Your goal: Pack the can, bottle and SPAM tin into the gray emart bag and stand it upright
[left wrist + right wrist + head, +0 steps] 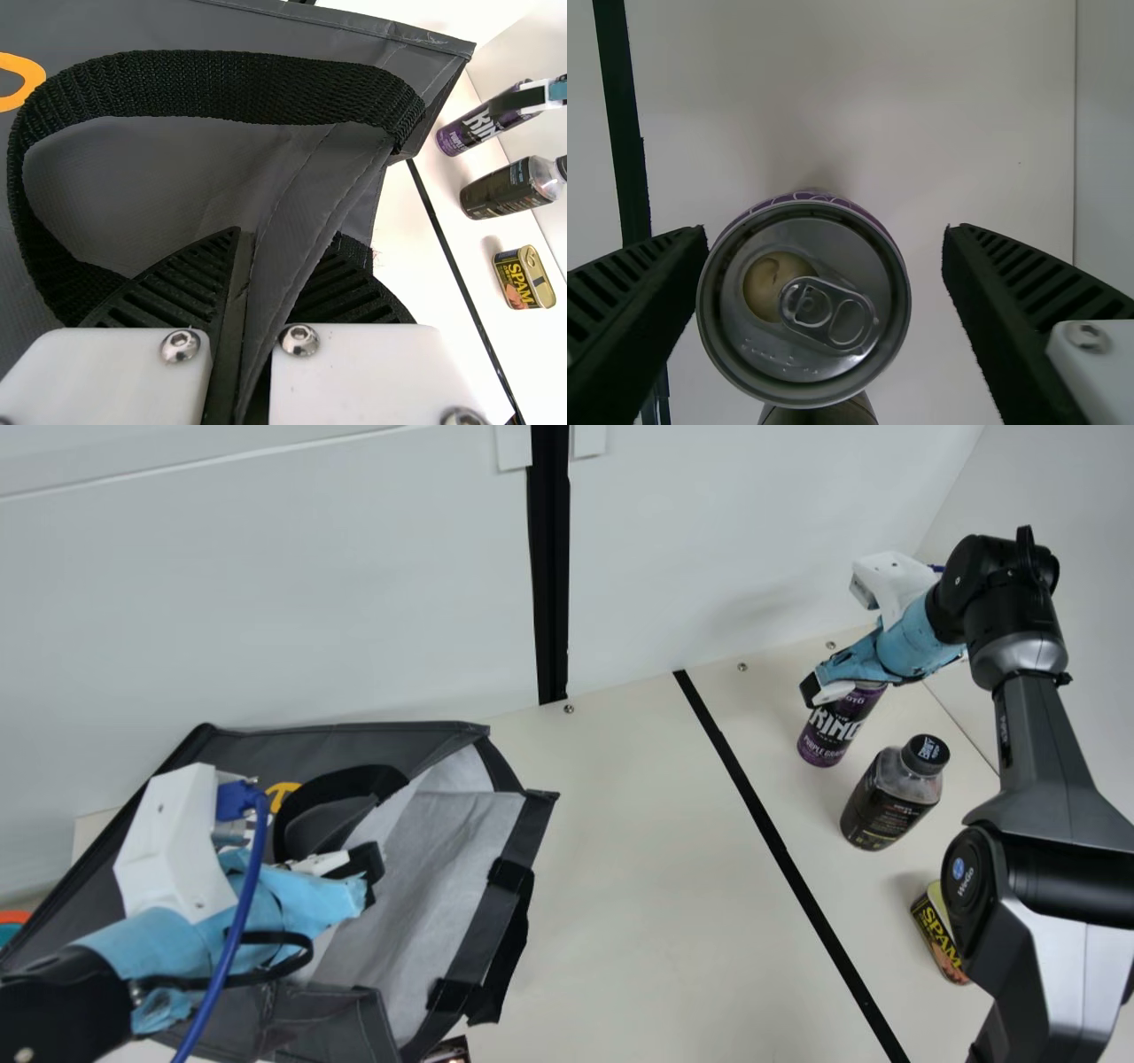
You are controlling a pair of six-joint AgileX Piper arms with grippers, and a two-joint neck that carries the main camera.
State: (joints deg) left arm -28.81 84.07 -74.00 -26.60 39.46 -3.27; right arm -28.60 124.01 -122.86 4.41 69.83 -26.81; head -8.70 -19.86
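Gray emart bag: at main view's left, lying over on its side, printed face up. Mouth opens toward the view's right, the side where the three goods are; pale lining on show.

Left gripper: over the bag, near the mouth. Fingers closed on a fold of its gray fabric, beside the black webbing handle, which arches in a loop.

Can: upright on the tabletop, long axis vertical, lid up. Pull tab points off-centre toward the rim.

Right gripper: at the can's top. Fingers spread, one on each side of it; contact, cannot tell.

Bottle: just beside the can, upright, axis vertical, black cap up.

SPAM tin: near the bottle, standing on its base, ring-pull lid up, name panel turned bagward.

Black line: runs aslant across the tabletop, between bag and goods.
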